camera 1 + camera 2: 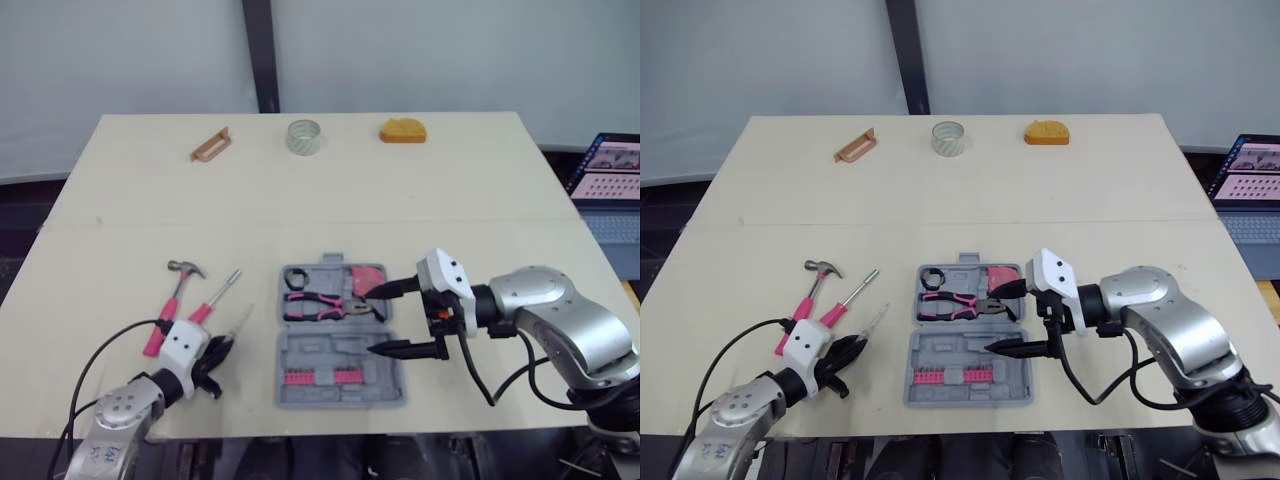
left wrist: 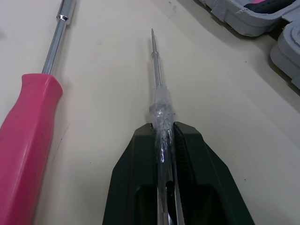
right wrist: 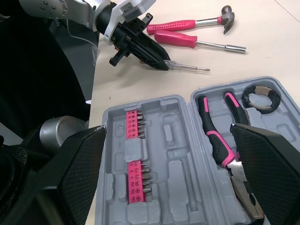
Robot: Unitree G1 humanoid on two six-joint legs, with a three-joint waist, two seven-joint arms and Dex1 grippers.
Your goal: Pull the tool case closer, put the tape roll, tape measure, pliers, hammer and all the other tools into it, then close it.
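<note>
Left gripper [image 2: 162,127] is clamping shut on the clear handle of a slim screwdriver [image 2: 157,75], low over the table, just left of the open tool case [image 1: 330,348]. The shaft is pointing toward the case.

Right gripper [image 1: 380,320] is hanging over the case's right side with its fingers spread wide, holding nothing.

Case is lying open near the table's near edge. Pliers [image 1: 318,303] and a small black ring [image 1: 297,277] are already sitting in the far half, and a strip of pink bits [image 3: 133,159] is in the near half.

Hammer [image 1: 170,305] and pink-handled screwdriver [image 1: 212,300] are lying left of the case. Clear tape roll [image 1: 305,136], an orange item [image 1: 403,131] and a brown item [image 1: 210,145] are sitting well apart at the far edge.

Risks, as I judge them:
- The handle is slick and thin, so the screwdriver is likely to be twisting or sliding in the pinch during the carry
- The long tip could be catching on the case rim and nudging the case toward the near edge
- The right gripper is occupying the space over the case, so the arms could be crowding each other at the drop
- A tool sitting out of its moulded slot could be blocking the lid later

Writing: no brand or label is readable. There are marks on the bits and a laptop [image 1: 610,170] screen at far right, both too small to read
</note>
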